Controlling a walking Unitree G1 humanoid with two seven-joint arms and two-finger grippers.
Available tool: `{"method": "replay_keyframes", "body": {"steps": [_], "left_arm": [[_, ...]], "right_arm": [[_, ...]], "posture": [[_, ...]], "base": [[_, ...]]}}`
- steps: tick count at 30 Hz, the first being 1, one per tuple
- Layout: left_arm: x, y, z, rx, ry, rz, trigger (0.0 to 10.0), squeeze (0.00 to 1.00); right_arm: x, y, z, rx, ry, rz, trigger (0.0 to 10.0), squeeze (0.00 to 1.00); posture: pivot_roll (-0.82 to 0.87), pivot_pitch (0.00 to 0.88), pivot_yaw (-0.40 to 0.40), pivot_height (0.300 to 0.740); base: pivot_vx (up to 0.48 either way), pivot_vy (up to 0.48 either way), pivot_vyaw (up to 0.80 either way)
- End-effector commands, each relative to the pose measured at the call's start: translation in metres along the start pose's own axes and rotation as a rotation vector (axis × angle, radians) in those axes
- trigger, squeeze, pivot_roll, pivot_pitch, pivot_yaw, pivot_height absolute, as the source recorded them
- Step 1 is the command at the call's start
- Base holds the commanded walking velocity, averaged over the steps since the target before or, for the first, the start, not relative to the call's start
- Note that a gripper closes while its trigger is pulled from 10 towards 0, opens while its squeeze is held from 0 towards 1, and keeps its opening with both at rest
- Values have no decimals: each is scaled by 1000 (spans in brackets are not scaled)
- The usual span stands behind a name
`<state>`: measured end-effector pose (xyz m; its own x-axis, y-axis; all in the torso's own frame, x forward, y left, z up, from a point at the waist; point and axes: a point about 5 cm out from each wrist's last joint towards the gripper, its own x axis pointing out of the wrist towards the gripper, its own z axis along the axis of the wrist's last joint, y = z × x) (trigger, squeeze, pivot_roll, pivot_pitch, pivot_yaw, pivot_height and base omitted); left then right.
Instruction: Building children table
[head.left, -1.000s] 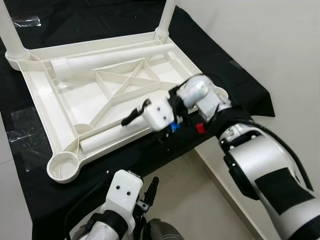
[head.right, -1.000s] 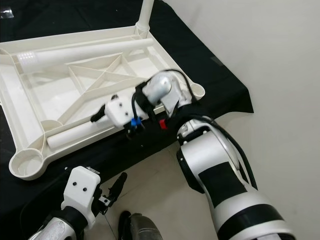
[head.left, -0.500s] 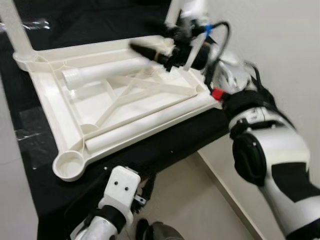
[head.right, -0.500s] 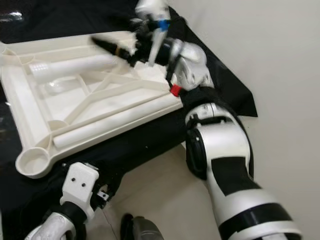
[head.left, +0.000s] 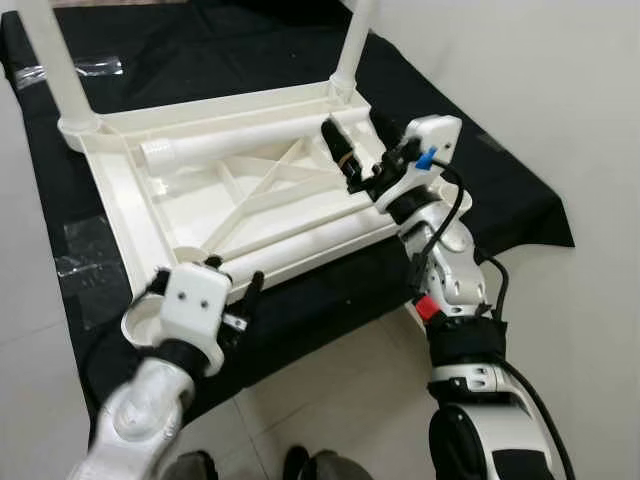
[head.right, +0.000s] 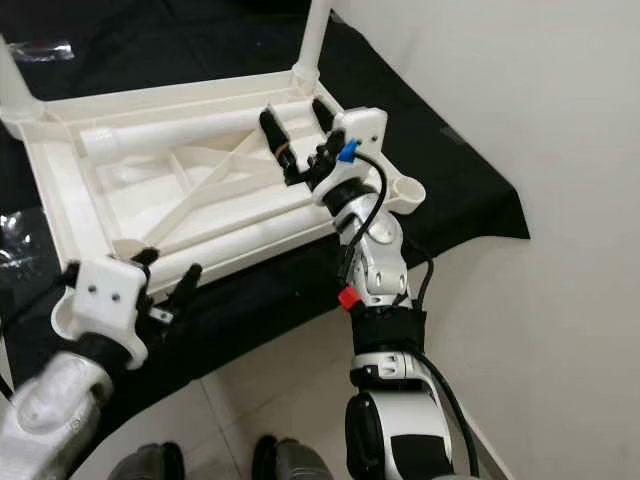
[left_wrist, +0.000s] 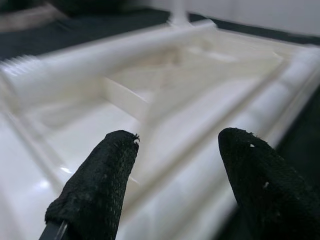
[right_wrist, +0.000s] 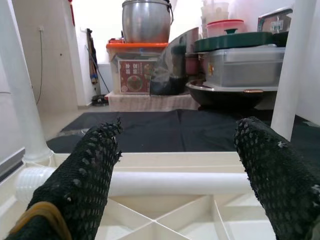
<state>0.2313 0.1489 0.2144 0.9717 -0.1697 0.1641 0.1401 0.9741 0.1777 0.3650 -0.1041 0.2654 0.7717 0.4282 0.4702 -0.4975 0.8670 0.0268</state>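
A white plastic children's table lies upside down on a black cloth. Two legs stand screwed in at its far corners. Two loose legs lie inside the underside, one along the far rim, one along the near rim. The near right socket holds no leg. My right gripper hovers open above the far right part of the table, holding nothing. My left gripper is open at the near left corner, over the socket, facing the near loose leg.
The black cloth covers the raised surface under the table. A white wall runs along the right. Pale floor tiles lie in front. Clear plastic wrap lies left of the table. Pots and storage boxes stand beyond the cloth.
My left arm has risen from below the cloth edge to the table's near left corner. My right gripper left the near loose leg, swung far, and now hangs over the far right part.
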Motion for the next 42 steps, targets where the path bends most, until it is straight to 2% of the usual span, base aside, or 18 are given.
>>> {"method": "replay_keyframes", "body": {"steps": [1,5,7,11,16,18,19,20,21,22,24,25,26,32,38,42], "left_arm": [[2,4,-4,-33,34,-14,10000,0],[18,18,4,-54,18,-25,10000,0],[18,18,4,-54,18,-25,10000,0],[45,44,4,-165,74,-31,10000,0],[54,55,3,-186,94,-35,10000,0],[69,71,0,-210,119,-40,10000,0],[69,71,0,-210,119,-40,10000,0],[79,79,-1,-207,128,-44,10000,0],[79,79,-1,-207,128,-44,10000,0],[85,84,-1,-204,133,-47,10000,0],[85,84,-1,-204,133,-47,10000,0],[91,88,1,-215,129,-51,10000,0],[91,88,1,-215,129,-51,10000,0],[119,94,11,-331,93,-89,10000,0],[128,99,10,-351,92,-91,10000,0],[135,108,6,-355,104,-69,10000,0]], "right_arm": [[-6,-3,-5,25,17,-39,10000,0],[-10,5,-4,10,16,-45,10000,0],[-10,5,-4,10,16,-45,10000,0],[-21,14,-6,-22,52,-79,10000,0],[-23,16,-8,-22,58,-84,10000,0],[-25,17,-9,-24,64,-90,10000,0],[-25,17,-9,-24,64,-90,10000,0],[-26,18,-9,-22,65,-95,10000,0],[-26,18,-9,-22,65,-95,10000,0],[-27,18,-9,-19,67,-101,10000,0],[-27,18,-9,-19,67,-101,10000,0],[-27,19,-9,-17,67,-105,10000,0],[-27,19,-9,-17,67,-105,10000,0],[-31,23,-7,-12,91,-113,10000,0],[-32,23,-7,-10,97,-115,10000,0],[-31,23,-6,0,100,-118,10000,0]], "posture": [[84,127,-191,740],[91,130,-181,740],[91,130,-181,740],[93,141,-174,740],[92,142,-174,740],[91,155,-168,740],[91,155,-168,740],[86,161,-163,740],[86,161,-163,740],[86,161,-163,740],[86,161,-163,740],[80,166,-162,740],[80,166,-162,740],[62,175,-159,740],[60,173,-160,740],[52,174,-155,740]], "base": [[0,0,0],[0,0,0],[0,0,0],[0,0,0],[0,0,0],[0,0,0],[0,0,0],[0,0,0],[0,0,0],[0,0,0],[0,0,0],[0,0,0],[0,0,0],[0,0,0],[0,0,0],[0,0,0]]}}
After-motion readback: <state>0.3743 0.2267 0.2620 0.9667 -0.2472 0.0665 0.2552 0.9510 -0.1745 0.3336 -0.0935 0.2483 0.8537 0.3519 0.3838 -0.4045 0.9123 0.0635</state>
